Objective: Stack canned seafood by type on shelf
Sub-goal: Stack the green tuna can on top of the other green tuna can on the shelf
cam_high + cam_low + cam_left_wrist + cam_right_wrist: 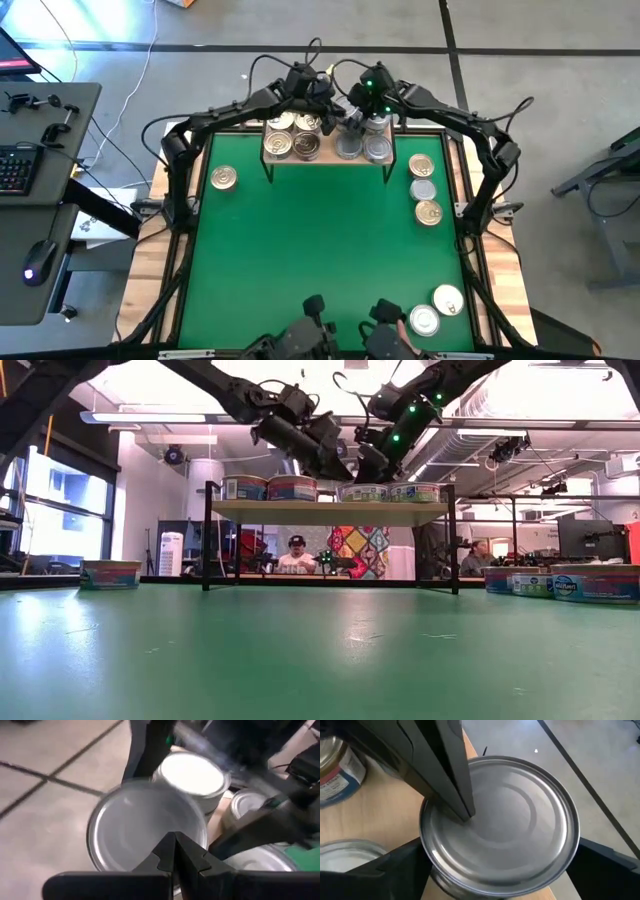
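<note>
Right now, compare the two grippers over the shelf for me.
The left gripper has its jaws shut, its tips resting on a silver-lidded tin; the right gripper has its jaws spread wide on either side of that tin. The left holds nothing, while the right brackets the tin. Both hover over the back of the shelf.

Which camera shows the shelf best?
The low view: the shelf appears side-on, board, black legs and tins in a row. The high view shows only its top under the arms; the wrist views catch bits of board.
</note>
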